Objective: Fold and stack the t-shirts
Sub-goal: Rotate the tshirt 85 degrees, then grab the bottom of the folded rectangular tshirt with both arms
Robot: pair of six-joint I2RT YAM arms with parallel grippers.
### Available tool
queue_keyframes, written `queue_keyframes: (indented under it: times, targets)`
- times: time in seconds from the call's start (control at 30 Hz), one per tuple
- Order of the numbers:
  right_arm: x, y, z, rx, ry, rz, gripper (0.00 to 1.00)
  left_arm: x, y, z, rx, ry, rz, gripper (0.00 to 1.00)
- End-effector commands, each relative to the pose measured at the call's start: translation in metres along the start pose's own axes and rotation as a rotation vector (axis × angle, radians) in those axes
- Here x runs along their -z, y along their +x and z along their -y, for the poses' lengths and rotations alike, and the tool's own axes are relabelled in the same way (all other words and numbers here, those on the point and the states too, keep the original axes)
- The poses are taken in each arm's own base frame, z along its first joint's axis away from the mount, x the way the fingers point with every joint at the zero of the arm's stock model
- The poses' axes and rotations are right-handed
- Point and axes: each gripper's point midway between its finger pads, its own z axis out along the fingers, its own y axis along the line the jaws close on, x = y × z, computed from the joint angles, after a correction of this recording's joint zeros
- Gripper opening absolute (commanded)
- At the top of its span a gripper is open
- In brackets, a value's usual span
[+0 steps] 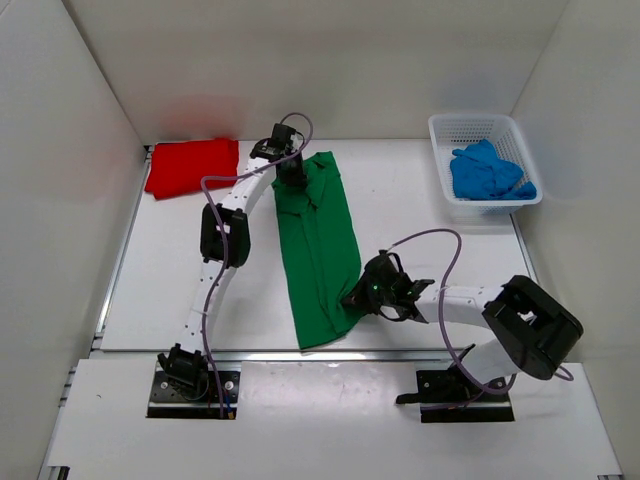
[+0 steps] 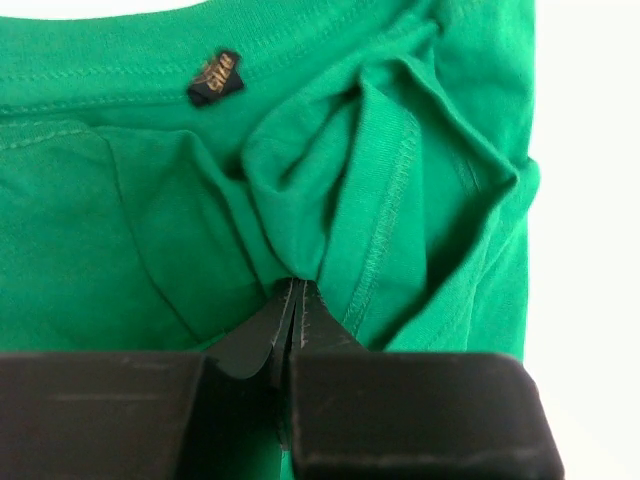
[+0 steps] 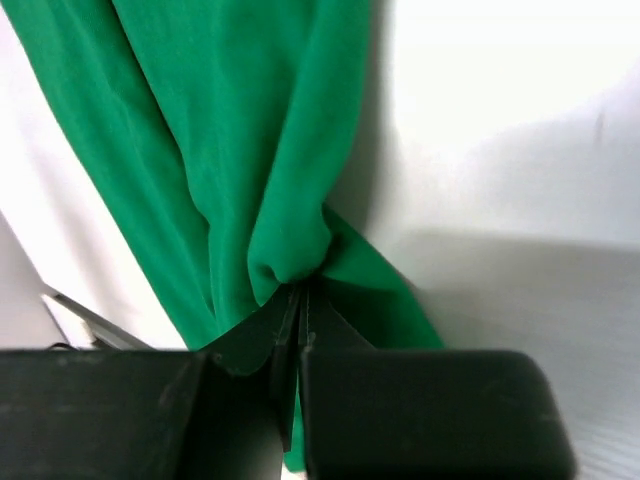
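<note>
Your left arm [image 1: 222, 235] was stretched to the far end of the green t-shirt [image 1: 318, 250], left fingers [image 2: 255, 345] pinching a fold by the collar. Your right arm [image 1: 460, 305] sat low, right fingers [image 3: 250, 345] pinching the shirt's near right edge, mid-surface [image 1: 170, 280].

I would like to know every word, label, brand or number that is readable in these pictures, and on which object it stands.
Neck label on the green t-shirt, dark with gold lettering: too small and blurred to read.
Red t-shirt, blue t-shirt, basket: no text visible.
</note>
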Motion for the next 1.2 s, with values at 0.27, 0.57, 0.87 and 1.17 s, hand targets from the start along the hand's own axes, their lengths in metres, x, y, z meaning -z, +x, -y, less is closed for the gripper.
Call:
queue_keyframes:
  times: [0.27,0.57,0.87,1.17]
  targets:
    - [0.023,0.011,-0.019,-0.067,-0.079,0.088,0.00,-0.016,-0.003,-0.019,0.045,-0.006,0.020,0.10]
    - [0.058,-0.031,-0.065,0.309,-0.198,0.288,0.00,0.056,-0.083,0.026,0.009,0.169,0.209,0.26]
    - [0.057,-0.064,0.007,0.441,-0.042,0.034,0.16,0.169,0.027,0.036,-0.129,0.092,-0.031,0.43]
    - [0.070,-0.015,0.029,0.315,-0.085,-0.110,0.60,0.242,0.289,-0.024,-0.102,0.043,-0.262,0.48]
